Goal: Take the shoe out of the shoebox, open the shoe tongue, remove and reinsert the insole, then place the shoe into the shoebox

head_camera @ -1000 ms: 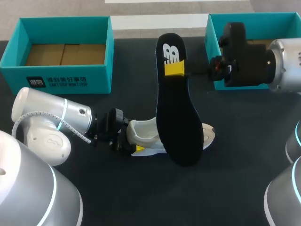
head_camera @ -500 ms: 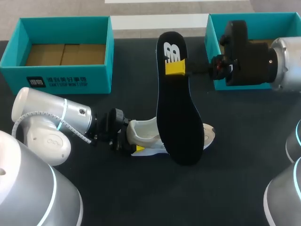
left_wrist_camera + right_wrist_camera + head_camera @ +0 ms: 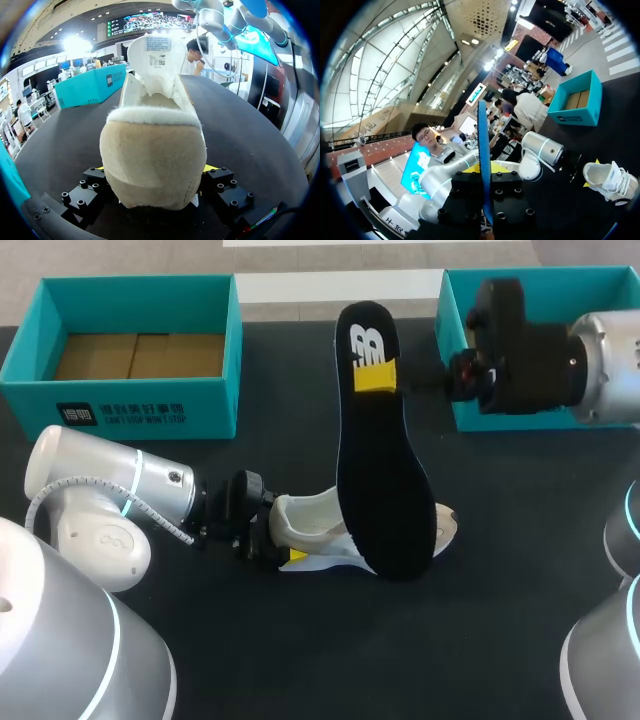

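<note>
Shoe (image 3: 310, 535): just one, pale, resting on the dark table (image 3: 500, 540) outside both boxes, its heel pinched from two sides by the fingers of my left claw (image 3: 155, 170). One black insole (image 3: 380, 470) is clamped near its upper end in my right claw (image 3: 378, 377), and it slants down over the shoe's middle. Two open teal boxes stand at the far side, well apart: the left shoebox (image 3: 130, 410) and the right shoebox (image 3: 455, 320).
</note>
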`<state>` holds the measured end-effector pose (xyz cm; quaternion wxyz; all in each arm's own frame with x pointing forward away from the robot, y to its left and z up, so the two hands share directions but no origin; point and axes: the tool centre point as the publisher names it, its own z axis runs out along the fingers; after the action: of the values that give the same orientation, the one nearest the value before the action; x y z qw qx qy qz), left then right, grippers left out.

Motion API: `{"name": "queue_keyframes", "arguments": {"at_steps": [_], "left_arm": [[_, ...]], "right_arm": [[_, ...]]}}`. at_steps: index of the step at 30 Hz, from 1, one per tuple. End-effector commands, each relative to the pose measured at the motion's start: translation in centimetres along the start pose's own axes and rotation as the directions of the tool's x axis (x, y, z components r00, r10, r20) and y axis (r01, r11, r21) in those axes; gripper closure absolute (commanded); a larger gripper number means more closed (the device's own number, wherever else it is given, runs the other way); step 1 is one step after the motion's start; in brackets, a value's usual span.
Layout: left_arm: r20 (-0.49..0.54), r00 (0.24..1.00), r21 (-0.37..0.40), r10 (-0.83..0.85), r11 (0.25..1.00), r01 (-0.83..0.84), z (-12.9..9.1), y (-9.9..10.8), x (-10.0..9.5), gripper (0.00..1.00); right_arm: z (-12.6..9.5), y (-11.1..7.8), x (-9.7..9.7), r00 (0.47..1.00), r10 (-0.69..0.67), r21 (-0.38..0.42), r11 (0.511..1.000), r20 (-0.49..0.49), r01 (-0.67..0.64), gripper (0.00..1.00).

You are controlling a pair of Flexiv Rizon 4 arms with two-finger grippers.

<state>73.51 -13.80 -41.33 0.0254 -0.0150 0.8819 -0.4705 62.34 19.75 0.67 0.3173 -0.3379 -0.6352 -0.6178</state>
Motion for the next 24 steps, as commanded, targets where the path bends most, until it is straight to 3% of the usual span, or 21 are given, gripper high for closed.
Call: {"name": "queue_keyframes", "arguments": {"at_steps": [1,8,9,10,19,24], "left_arm": [[0.001,1.000,-0.004,0.000,1.000,0.000,0.3,0.4,-0.2,1.00],[0.001,1.000,-0.004,0.000,1.000,0.000,0.3,0.4,-0.2,0.99],[0.001,1.000,-0.004,0.000,1.000,0.000,0.3,0.4,-0.2,0.62],[-0.001,1.000,-0.025,-0.003,1.000,0.003,0.0,0.4,-0.1,0.00],[0.018,1.000,-0.075,-0.009,0.997,0.010,-1.9,-0.9,0.4,0.00],[-0.003,1.000,-0.157,-0.027,0.987,0.026,-2.8,-1.5,0.3,0.00]], "right_arm": [[0.8,0.3,-0.1,1.000,0.002,0.001,1.000,0.002,-0.002,1.00],[0.8,0.3,-0.1,1.000,0.002,0.001,1.000,0.002,-0.002,1.00],[0.8,0.3,-0.1,1.000,0.002,0.001,1.000,0.002,-0.002,1.00],[0.8,0.3,-0.1,1.000,0.002,0.001,1.000,0.002,-0.002,1.00],[0.8,0.3,-0.1,1.000,0.002,0.001,1.000,0.002,-0.002,1.00],[0.8,0.3,-0.1,1.000,0.002,0.001,1.000,0.002,-0.002,1.00]]}}
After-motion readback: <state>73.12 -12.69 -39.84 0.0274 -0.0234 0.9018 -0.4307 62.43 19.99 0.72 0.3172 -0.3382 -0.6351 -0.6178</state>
